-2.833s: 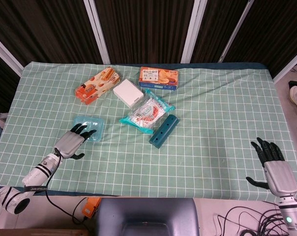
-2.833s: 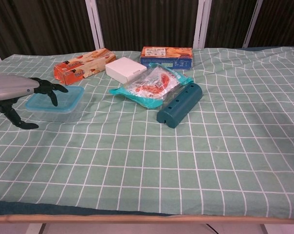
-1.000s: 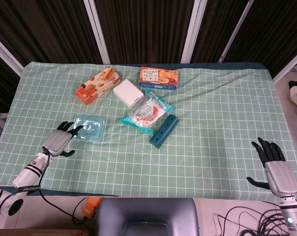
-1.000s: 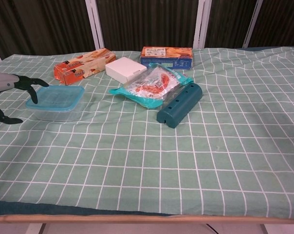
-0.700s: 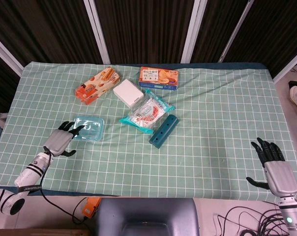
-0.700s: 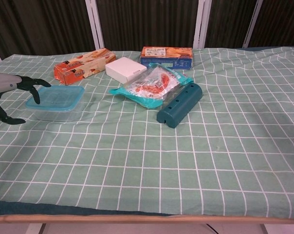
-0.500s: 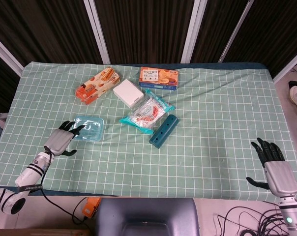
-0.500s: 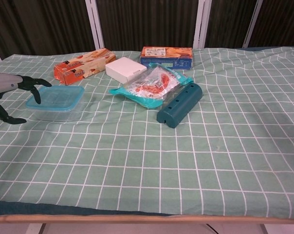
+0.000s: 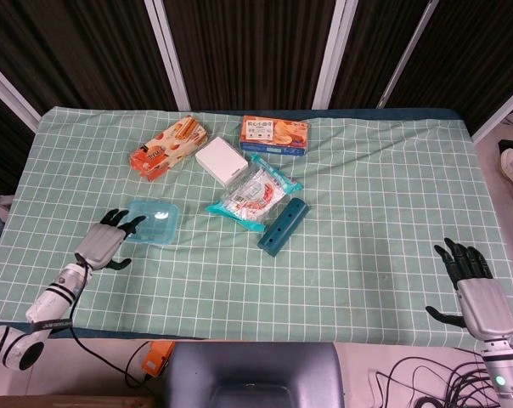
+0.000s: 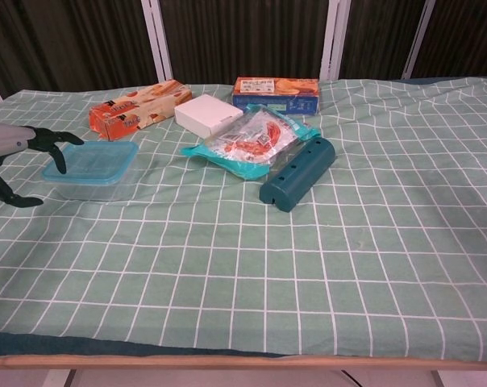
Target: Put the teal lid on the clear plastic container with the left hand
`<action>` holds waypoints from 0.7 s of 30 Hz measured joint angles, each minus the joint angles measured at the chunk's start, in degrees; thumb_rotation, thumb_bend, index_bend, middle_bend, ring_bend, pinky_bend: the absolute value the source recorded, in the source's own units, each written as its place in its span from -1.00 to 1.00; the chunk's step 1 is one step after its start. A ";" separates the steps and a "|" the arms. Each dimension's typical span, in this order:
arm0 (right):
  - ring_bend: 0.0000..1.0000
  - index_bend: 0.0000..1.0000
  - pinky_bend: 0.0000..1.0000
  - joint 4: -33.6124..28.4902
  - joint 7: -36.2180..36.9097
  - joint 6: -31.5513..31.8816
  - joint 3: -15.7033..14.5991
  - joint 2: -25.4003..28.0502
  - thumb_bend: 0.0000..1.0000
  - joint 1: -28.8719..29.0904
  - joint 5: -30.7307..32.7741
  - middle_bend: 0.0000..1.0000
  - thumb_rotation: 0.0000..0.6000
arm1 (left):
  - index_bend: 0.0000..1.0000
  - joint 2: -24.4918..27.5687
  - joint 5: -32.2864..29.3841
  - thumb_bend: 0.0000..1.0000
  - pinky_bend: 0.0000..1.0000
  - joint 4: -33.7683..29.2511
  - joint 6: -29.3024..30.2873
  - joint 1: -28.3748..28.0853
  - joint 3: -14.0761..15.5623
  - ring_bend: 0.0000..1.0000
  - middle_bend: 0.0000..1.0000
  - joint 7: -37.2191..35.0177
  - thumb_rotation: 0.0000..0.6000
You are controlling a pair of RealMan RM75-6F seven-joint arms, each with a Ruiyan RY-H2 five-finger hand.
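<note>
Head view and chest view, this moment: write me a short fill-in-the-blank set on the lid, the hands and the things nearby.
1. The teal lid sits on top of the clear ____.
2. The left hand holds ____.
3. The white box lies between the blue box and the ____ box.
4. The right hand lies near the table's ____ edge.

Missing words: container; nothing; orange; front

— What stood on the checked cloth (image 9: pixel 367 204), counted by kind?

— One clear plastic container (image 9: pixel 153 223) with one teal lid (image 10: pixel 91 160) on it. Three boxes: an orange snack box (image 9: pixel 167 147) at eleven o'clock, a white box (image 9: pixel 221 159) just beside it, and a blue biscuit box (image 9: pixel 274 134) at twelve.

— And near the middle?

— One snack packet (image 9: pixel 255 193) and one dark teal holder (image 9: pixel 283 226). Two hands were there too, the left hand (image 9: pixel 102 244) and the right hand (image 9: pixel 475 289).
</note>
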 measured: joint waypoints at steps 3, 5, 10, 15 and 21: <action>-1.00 -1.00 -1.00 -0.02 0.00 0.00 -0.03 0.01 -0.68 0.00 -0.06 -1.00 1.00 | -1.00 -0.34 0.21 -0.52 -1.00 0.34 -0.20 0.01 0.16 -1.00 -0.42 -0.23 1.00; -1.00 -1.00 -1.00 0.00 0.08 -0.01 -0.01 0.06 -0.68 0.01 -0.06 -1.00 1.00 | -1.00 -0.55 0.37 -0.52 -1.00 0.52 -0.24 0.01 0.22 -1.00 -0.42 -0.40 1.00; -1.00 -1.00 -1.00 0.00 0.14 -0.06 -0.02 0.09 -0.68 0.04 -0.11 -1.00 1.00 | -1.00 -0.95 0.56 -0.52 -1.00 0.93 -0.50 -0.04 0.30 -1.00 -0.42 -0.68 1.00; -1.00 -1.00 -1.00 -0.03 0.15 -0.01 0.00 0.09 -0.68 0.03 -0.06 -1.00 1.00 | -1.00 -1.32 0.63 -0.52 -1.00 1.35 -0.79 -0.05 0.43 -1.00 -0.42 -0.84 1.00; -1.00 -1.00 -1.00 -0.04 0.10 -0.07 0.00 0.09 -0.68 0.04 0.00 -1.00 1.00 | -1.00 -1.68 0.81 -0.52 -1.00 1.84 -0.91 -0.08 0.48 -1.00 -0.42 -1.15 1.00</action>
